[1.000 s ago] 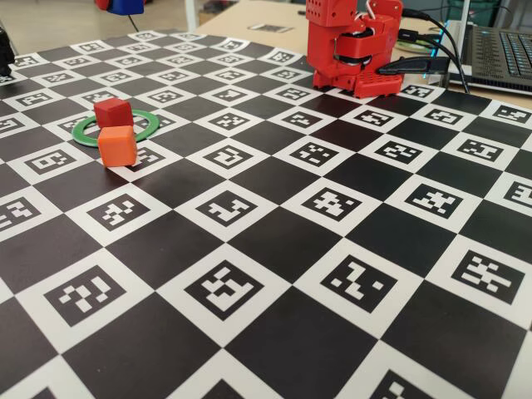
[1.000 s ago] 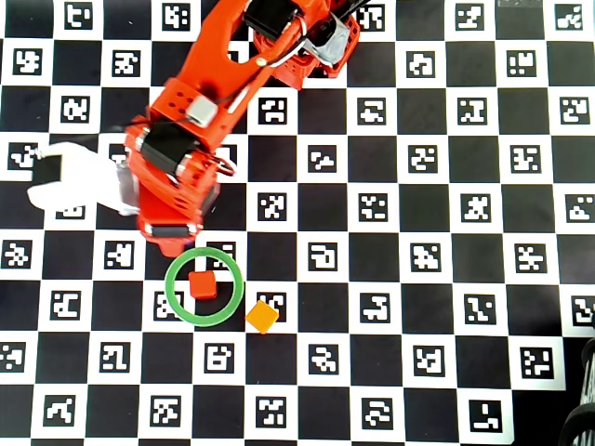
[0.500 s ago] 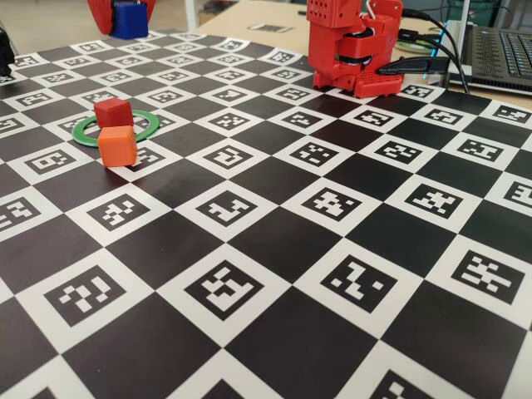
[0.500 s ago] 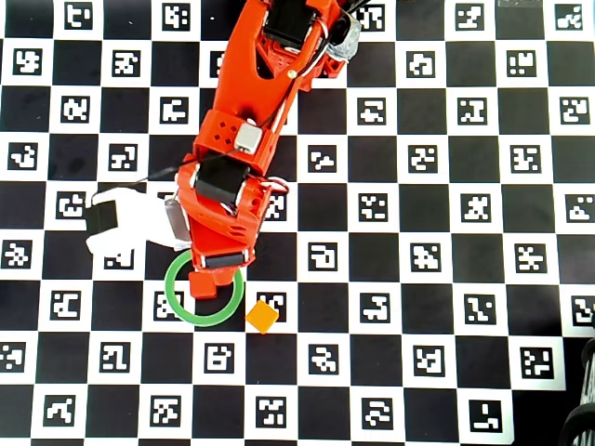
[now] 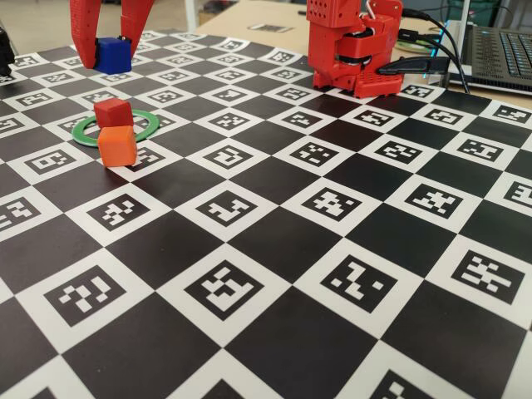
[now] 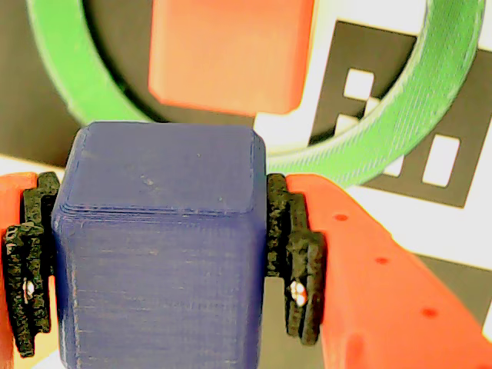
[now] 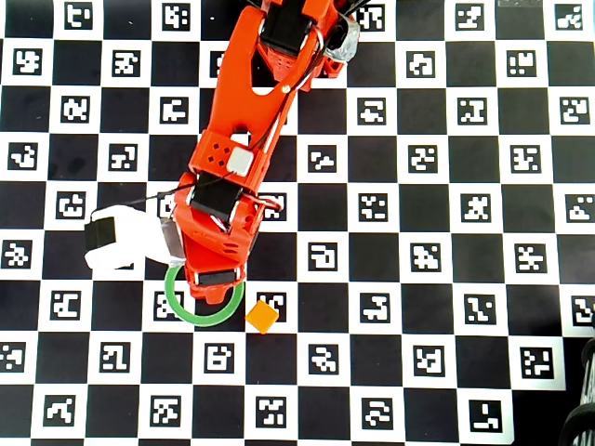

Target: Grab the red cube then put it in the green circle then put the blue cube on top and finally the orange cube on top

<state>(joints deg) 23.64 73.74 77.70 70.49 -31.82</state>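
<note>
Checkered worktop [image 5: 274, 241] carries the ring [image 5: 146, 130] with the red cube [image 5: 113, 111] inside and the orange cube [image 5: 117, 145] at its five o'clock rim in the overhead view. Above, the hand [image 6: 161, 261] pinches the blue cube [image 6: 157, 254]. Released off-centre, it could slide off the red one.

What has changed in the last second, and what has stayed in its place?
The gripper, shut on the blue cube, has come down into the fixed view and, seen from overhead, swung right over the green circle, where it now hides the red cube. It has not let go. The red cube, green circle and orange cube have not moved.
</note>
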